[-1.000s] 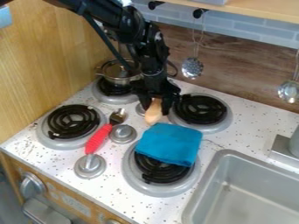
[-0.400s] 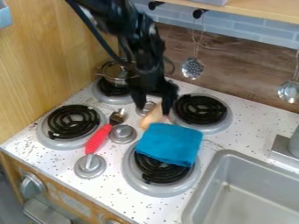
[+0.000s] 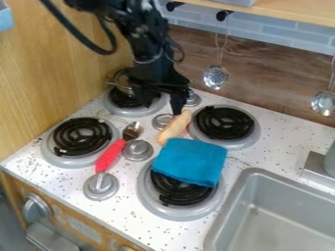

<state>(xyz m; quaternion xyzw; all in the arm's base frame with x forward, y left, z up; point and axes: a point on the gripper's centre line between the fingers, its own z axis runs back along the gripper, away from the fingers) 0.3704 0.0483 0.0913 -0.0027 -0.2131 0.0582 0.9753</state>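
Observation:
My gripper (image 3: 169, 95) hangs over the back of the stove, between the two rear burners, just behind and left of a tan, elongated object (image 3: 175, 128). That object lies slanted on the white speckled stovetop, its front end by the upper left corner of a folded blue cloth (image 3: 191, 161). The cloth covers the back part of the front right burner (image 3: 178, 195). A spoon with a red handle (image 3: 110, 156) lies to the left, its metal bowl toward the back. Behind the gripper, a small metal pot (image 3: 122, 83) on the back left burner is partly hidden.
Round metal pieces stand between the burners, one (image 3: 137, 150) right beside the spoon. The sink (image 3: 278, 215) is at the lower right. A slotted ladle (image 3: 215, 76) hangs at the back wall, and a wooden panel (image 3: 56, 63) bounds the left side.
My gripper has let go of the tan object, turned, and moved back and slightly left. The object now lies tilted more to the right at its back end. Cloth and spoon have stayed put.

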